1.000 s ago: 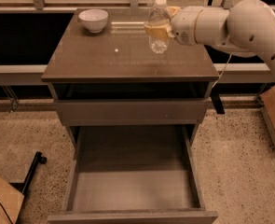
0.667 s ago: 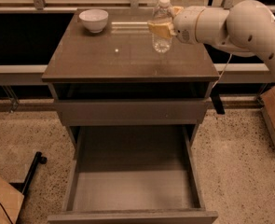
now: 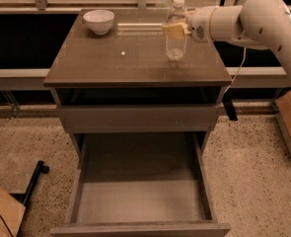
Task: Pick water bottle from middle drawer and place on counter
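Camera view:

- My hand point(image 3: 177, 29) reaches in from the right over the far right part of the surface point(image 3: 135, 65). Its yellow fingers point(image 3: 171, 30) are pinched on the upper body of the water bottle point(image 3: 175, 48), just below the shoulder.
- The water bottle stands upright with its white cap on top, well to the right of the white bowl point(image 3: 98, 21), which sits at the far left corner.
- The bottle's base looks level with the surface. I cannot tell whether it rests there or hangs just above.
- The middle drawer point(image 3: 140, 201) is pulled fully out toward the near side. Its pale floor is bare, so I judge the picking finished.
- The shallower drawer point(image 3: 137, 118) above it is shut.
- I judge the task nearly done. The bottle is out of the drawer and over its place. What is left is to make sure it is seated, spread my fingers and draw the hand away without tipping it.
- The bottle is light and tall for its base, so a finger dragging on release could knock it over.
- Against the earlier frames, the bottle is now a little further right and lower, closer to the surface.
- My arm has moved with it. The bowl and both drawers sit as they did.
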`<state>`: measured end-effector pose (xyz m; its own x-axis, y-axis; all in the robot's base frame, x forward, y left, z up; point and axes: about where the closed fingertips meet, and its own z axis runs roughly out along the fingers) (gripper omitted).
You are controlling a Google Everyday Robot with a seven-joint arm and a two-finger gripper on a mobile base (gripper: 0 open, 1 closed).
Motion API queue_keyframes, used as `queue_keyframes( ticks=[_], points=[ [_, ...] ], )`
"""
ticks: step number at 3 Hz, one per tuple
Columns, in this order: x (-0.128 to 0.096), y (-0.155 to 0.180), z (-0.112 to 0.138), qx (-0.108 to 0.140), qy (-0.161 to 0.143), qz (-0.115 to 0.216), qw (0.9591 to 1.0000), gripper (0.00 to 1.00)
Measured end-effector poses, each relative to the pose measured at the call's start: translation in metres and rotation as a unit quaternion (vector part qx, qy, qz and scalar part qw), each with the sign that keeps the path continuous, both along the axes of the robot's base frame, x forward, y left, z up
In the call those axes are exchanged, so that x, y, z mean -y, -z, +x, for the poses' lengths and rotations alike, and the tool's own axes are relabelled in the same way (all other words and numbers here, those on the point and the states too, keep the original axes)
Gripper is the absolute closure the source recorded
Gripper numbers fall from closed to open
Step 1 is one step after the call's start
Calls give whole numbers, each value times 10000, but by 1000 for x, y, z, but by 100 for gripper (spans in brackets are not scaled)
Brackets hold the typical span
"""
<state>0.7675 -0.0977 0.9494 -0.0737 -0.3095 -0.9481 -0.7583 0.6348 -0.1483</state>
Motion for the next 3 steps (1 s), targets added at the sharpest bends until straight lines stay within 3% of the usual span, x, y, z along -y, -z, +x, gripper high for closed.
queue_keyframes(
  ticks=[1,3],
  points=[
    [6,17,7,-458,-37,-40,9989,85],
    [12,30,19,-846,-74,-32,9964,40]
  ],
)
